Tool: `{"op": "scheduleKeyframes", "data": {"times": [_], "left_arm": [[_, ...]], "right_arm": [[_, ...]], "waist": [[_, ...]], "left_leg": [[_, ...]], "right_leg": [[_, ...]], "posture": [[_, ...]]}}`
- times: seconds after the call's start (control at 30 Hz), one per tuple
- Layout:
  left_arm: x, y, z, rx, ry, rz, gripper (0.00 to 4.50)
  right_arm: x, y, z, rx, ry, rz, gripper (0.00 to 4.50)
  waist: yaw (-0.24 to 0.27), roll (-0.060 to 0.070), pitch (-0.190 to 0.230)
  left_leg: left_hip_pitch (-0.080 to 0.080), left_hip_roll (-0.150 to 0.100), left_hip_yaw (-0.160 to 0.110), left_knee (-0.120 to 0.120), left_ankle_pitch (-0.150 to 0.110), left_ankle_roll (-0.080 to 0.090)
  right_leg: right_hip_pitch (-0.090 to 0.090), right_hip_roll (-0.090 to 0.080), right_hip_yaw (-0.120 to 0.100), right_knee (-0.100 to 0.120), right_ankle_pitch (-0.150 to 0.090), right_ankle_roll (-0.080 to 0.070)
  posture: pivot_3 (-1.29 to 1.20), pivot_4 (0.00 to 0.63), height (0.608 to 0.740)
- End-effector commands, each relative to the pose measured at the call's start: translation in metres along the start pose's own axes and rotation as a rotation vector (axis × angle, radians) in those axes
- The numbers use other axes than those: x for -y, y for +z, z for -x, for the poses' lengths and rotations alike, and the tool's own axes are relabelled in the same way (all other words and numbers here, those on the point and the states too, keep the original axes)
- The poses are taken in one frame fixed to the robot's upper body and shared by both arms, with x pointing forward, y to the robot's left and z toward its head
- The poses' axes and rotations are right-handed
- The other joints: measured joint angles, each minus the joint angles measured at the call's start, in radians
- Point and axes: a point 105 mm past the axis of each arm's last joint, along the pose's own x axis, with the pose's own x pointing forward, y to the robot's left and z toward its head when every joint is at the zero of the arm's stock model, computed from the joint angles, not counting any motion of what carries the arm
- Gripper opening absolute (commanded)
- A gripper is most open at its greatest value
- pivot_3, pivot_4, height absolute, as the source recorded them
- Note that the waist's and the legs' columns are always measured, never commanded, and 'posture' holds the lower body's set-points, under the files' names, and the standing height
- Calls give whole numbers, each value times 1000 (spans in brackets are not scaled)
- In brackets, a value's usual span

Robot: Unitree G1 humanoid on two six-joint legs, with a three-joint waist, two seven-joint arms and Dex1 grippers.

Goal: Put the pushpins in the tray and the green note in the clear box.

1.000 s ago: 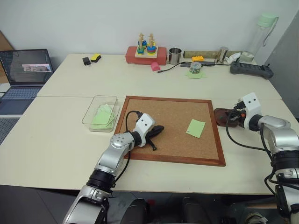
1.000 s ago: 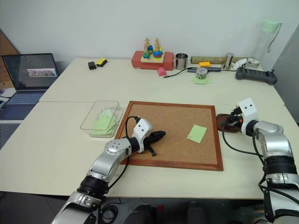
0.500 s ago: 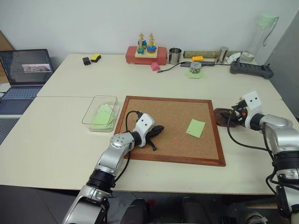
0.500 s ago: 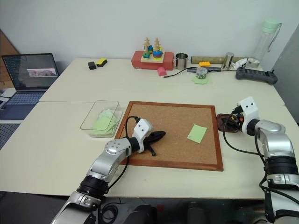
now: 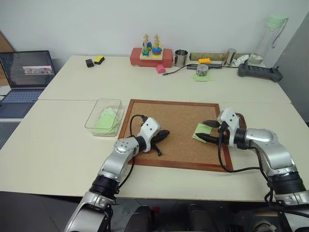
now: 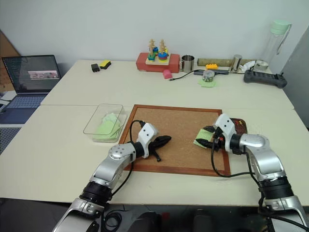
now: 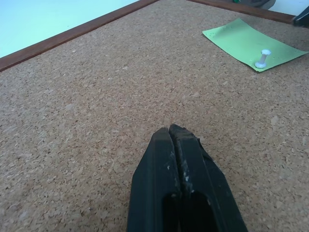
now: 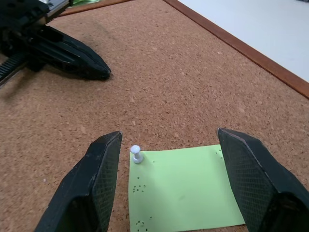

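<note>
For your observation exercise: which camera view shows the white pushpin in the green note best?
The right wrist view: the pushpin stands close up at the green note's corner. The left wrist view shows it farther off; the eye views show no pin.

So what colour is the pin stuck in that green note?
White pushpin, clearest in the right wrist view.

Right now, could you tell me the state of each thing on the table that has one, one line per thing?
left gripper: shut, holding nothing, resting on the cork board.
right gripper: open, fingers either side of the green note.
green note: flat on the cork board, pinned at one corner.
pushpin: white, upright, stuck through the note.
clear box: open, green notes inside.
laptop: open, screen on.
</note>
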Motion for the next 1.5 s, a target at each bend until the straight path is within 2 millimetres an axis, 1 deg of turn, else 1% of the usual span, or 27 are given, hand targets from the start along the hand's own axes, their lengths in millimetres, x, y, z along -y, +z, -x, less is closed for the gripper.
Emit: {"op": "scheduleKeyframes", "data": {"times": [0.03, 0.2, 0.37, 0.43, 0.47, 0.53, 0.57, 0.63, 0.73, 0.93, 1.03, 1.13, 1.2, 1.23, 1.27, 1.3, 1.37, 1.5], "left_arm": [[2, -45, 8, -158, 17, 60, 0], [2, -46, 9, -161, 19, 60, 0], [2, -46, 9, -163, 18, 59, 0], [2, -47, 9, -163, 17, 58, 0], [2, -47, 9, -163, 17, 58, 0], [2, -47, 9, -163, 17, 58, 0], [2, -47, 9, -164, 17, 57, 0], [2, -47, 9, -164, 18, 56, 0], [2, -47, 9, -165, 17, 56, 0], [2, -48, 10, -168, 16, 56, 0], [2, -48, 10, -169, 17, 57, 0], [2, -49, 11, -170, 19, 58, 0], [2, -49, 11, -171, 20, 59, 0], [2, -49, 11, -171, 21, 60, 0], [2, -50, 11, -172, 21, 60, 0], [2, -50, 11, -172, 22, 61, 0], [2, -50, 11, -173, 23, 61, 0], [2, -50, 11, -173, 25, 62, 0]], "right_arm": [[1, 2, -3, 7, 11, 30, 3278], [-8, -4, -5, -5, 54, 33, 3278], [-7, -7, -9, -3, 50, 25, 3278], [-7, -8, -11, -4, 50, 21, 2919], [-7, -9, -11, -4, 48, 18, 2879], [-6, -10, -12, -4, 45, 15, 2469], [-6, -10, -12, -4, 46, 14, 2183], [-7, -11, -12, -6, 51, 14, 1846], [-9, -12, -13, -8, 61, 14, 1161], [-14, -12, -15, -10, 84, 22, 57], [-14, -12, -14, -10, 87, 28, 57], [-10, -9, -11, -3, 69, 28, 57], [-5, -6, -7, 11, 54, 28, 413], [-3, -4, -6, 14, 47, 32, 485], [-1, -3, -5, 14, 39, 41, 688], [1, -2, -3, 11, 35, 46, 984], [2, -1, 0, 5, 36, 50, 1258], [-7, -3, 3, -17, 86, 56, 2039]], "waist": [[0, 0, 0], [-1, 0, 0], [-1, 0, 0], [-1, 0, 0], [-1, 0, 0], [-1, 0, 0], [-1, 0, 0], [-1, 0, 0], [-1, 0, 0], [-1, 0, 0], [-1, 0, 0], [-1, 0, 0], [-1, 0, 0], [-1, 0, 0], [-1, 0, 0], [-1, 0, 0], [-1, 0, 0], [-1, 0, 0]], "left_leg": [[0, 0, 0, 0, 0, 0], [0, 0, 0, 0, 0, 0], [0, 0, 0, 0, 0, 0], [0, 0, 0, 0, 0, 0], [0, 0, 0, 0, 0, 0], [0, 0, 0, 0, 0, 0], [0, 0, 0, 0, 0, 0], [0, 0, 0, 0, 0, 0], [0, 0, 0, 0, 0, 0], [0, 0, 0, 0, 0, 0], [0, 0, 0, 0, 0, 0], [0, 0, 0, 0, 0, 0], [0, 0, 0, 0, 0, 0], [0, 0, 0, 0, 0, 0], [0, 0, 0, 0, 0, 0], [0, 0, 0, 0, 0, 0], [0, 0, 0, 0, 0, 0], [0, 0, 0, 0, 0, 0]], "right_leg": [[0, 0, 0, 0, 0, 0], [0, 0, 0, 0, 0, 0], [0, 0, 0, 0, 0, 0], [0, 0, 0, 0, 0, 0], [0, 0, 0, 0, 0, 0], [0, 0, 0, 0, 0, 0], [0, 0, 0, 0, 0, 0], [0, 0, 0, 0, 0, 0], [0, 0, 0, 0, 0, 0], [0, 0, 0, 0, 0, 0], [0, 0, 0, 0, 0, 0], [0, 0, 0, 0, 0, 0], [0, 0, 0, 0, 0, 0], [0, 0, 0, 0, 0, 0], [0, 0, 0, 0, 0, 0], [0, 0, 0, 0, 0, 0], [0, 0, 0, 0, 0, 0], [0, 0, 0, 0, 0, 0]], "posture": [[0, 150, 740], [0, 150, 740], [0, 150, 740], [0, 150, 740], [0, 150, 740], [0, 150, 740], [0, 150, 740], [0, 150, 740], [0, 150, 740], [0, 150, 740], [0, 150, 740], [0, 150, 740], [0, 150, 740], [0, 150, 740], [0, 150, 740], [0, 150, 740], [0, 150, 740], [0, 150, 740]]}}
